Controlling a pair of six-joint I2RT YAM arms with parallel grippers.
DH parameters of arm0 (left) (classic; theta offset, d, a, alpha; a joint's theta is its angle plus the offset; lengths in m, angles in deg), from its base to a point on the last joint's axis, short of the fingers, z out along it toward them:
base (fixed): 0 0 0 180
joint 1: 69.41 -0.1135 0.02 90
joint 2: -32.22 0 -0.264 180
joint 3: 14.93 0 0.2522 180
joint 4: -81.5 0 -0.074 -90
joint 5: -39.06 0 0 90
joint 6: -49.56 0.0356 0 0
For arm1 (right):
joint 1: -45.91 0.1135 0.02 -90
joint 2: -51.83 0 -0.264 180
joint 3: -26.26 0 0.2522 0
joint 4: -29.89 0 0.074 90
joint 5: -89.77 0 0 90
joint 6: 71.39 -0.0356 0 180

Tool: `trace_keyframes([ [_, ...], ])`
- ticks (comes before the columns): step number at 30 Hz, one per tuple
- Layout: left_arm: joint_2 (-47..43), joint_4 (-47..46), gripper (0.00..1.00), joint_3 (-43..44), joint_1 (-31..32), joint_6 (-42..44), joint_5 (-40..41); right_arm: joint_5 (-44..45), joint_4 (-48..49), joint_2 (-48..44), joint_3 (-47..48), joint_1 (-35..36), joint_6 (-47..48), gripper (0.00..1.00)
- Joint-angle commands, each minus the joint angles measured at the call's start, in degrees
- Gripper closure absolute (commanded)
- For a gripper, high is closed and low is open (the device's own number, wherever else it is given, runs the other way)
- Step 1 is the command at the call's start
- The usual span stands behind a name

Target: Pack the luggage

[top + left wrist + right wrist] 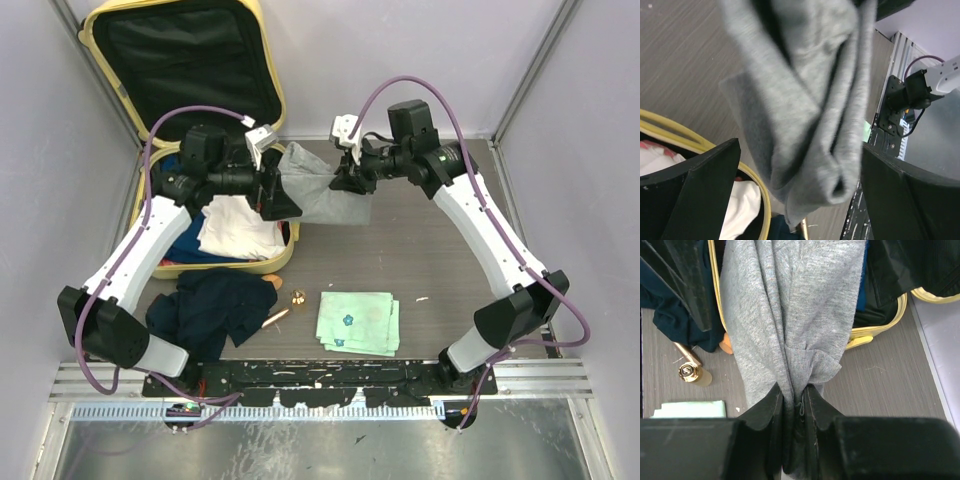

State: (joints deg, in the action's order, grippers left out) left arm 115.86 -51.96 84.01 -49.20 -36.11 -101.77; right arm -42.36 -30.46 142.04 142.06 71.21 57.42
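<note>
Finding the luggage lying open at the far left of the table, close against the left wall, lid raised at the far side and showing black fabric lining framed by a pale-yellow hard shell with rounded corners. Seeing its lower half resting flat on the table, holding white clothing over something dark blue. Catching its yellow rim in both wrist views.

Pinching a gray garment in the right gripper, fingers standing narrow and clamping a bunched fold, the cloth stretching from there across to the luggage's right edge.

Holding the left gripper spread wide at that edge, its fingers flanking the hanging gray cloth without closing on it.

Noting, nearer the arm bases, a dark navy garment heaped at the luggage's near edge, a small gold cylinder near it, and a folded pale-green cloth lying further right.
</note>
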Motion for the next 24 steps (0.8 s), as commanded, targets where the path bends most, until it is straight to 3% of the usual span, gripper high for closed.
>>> trace_keyframes([
  [1, -3.2, -11.3, 0.02, -3.2, -0.2, -9.3, 4.0, -2.8, 6.4, -4.0, -1.4, 0.6, -2.4, 0.99],
  [4, -3.9, -16.0, 0.01, -4.7, -0.3, -14.2, 3.3, -3.0, 7.2, -4.6, -1.9, 1.0, -2.4, 0.99],
  [6, -4.3, -20.5, 0.14, -5.9, -0.3, -18.3, 1.1, -3.0, 7.6, -4.4, -2.1, 1.1, -2.6, 0.99],
  [12, -3.4, -25.2, 0.85, -5.0, -0.4, -24.1, -2.5, -1.7, 12.0, -3.5, -2.7, 1.1, -6.8, 0.99],
  [14, -2.8, -23.5, 1.0, -3.6, -0.8, -24.0, -1.3, 0.2, 14.7, -3.1, -3.2, 1.1, -9.6, 0.97],
  [16, -1.2, -20.6, 1.0, -1.2, -2.0, -23.9, 0.5, 1.9, 16.5, -2.6, -3.9, 1.0, -12.4, 0.83],
  [19, 3.7, -11.0, 1.0, 5.2, -4.0, -21.0, 5.4, 6.5, 19.3, -2.1, -5.0, 0.8, -16.3, 0.4],
  [23, 10.6, -7.1, 1.0, 11.2, -4.8, -20.6, 9.0, 15.1, 23.0, -2.3, -8.1, 0.2, -18.6, 0.04],
  [24, 12.1, -7.1, 1.0, 12.0, -4.8, -20.6, 9.6, 16.5, 23.3, -2.3, -8.5, -0.1, -19.0, 0.01],
])
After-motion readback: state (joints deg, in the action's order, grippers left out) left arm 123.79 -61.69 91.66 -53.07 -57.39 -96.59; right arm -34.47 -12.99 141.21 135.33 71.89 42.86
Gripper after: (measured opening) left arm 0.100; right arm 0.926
